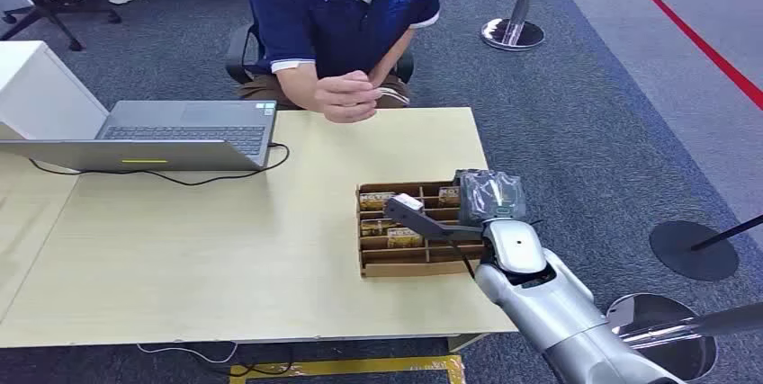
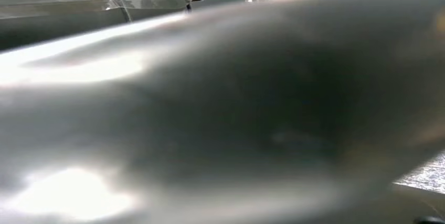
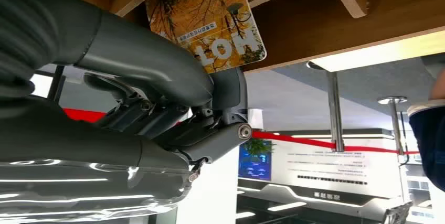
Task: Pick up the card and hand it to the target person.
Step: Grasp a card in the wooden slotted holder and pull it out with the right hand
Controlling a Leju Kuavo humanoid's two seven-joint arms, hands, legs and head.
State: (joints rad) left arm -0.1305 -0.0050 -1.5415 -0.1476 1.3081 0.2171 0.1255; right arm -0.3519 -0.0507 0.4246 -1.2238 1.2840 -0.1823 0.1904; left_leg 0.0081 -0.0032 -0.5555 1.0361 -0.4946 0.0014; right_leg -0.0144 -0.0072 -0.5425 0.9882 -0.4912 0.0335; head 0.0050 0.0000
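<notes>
The right hand (image 1: 423,215) was above the cardboard organizer (image 1: 371,263), which stood near the right edge of the desk (image 1: 225,249), toward its near right corner. In the right wrist view, the card (image 3: 207,17), printed with yellow leaves and large letters, stood upright in a slot of the organizer, and the thick thumb (image 3: 152,64) of the right hand (image 3: 173,103) pressed on its lower part. The dark fingers (image 3: 223,129) were curled just beside the card's edge. I cannot tell if they were under the card, so a full grasp was not sure; it looked like a pinch in preparation.

The long axis of the card ran roughly along the direction of the thumb, so I judge that the fingers would have to close from the short end. The person (image 1: 342,15) sat at the far edge of the desk, with a hand (image 1: 346,96) held up there, well apart from the organizer, and the card would have to travel forward to that side. A laptop (image 1: 171,137) stood at the far left.

The left wrist view was blurred, and the state of the left hand could not be told.
</notes>
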